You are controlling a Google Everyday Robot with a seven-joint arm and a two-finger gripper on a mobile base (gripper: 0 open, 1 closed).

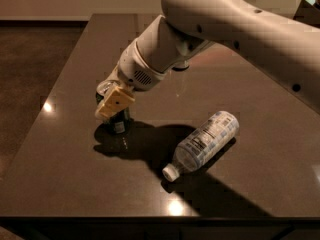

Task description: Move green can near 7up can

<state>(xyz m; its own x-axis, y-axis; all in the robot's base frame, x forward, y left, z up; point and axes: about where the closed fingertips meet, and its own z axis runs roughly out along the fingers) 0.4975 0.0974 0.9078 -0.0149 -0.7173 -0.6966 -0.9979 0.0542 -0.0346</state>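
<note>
The green can (118, 122) stands upright on the dark table (65, 149), left of the middle. Its silver top (104, 87) shows just behind the gripper. My gripper (114, 103) is down at the can, its yellowish tip covering the can's upper half from the front. The white arm (210, 29) reaches in from the upper right. The 7up can does not show as such. A small pale shape (180, 65) peeks out under the arm, and I cannot tell what it is.
A clear plastic water bottle (202, 144) with a white cap lies on its side right of the can, cap toward the front. The table's front edge (160, 216) is near. Brown floor lies to the left.
</note>
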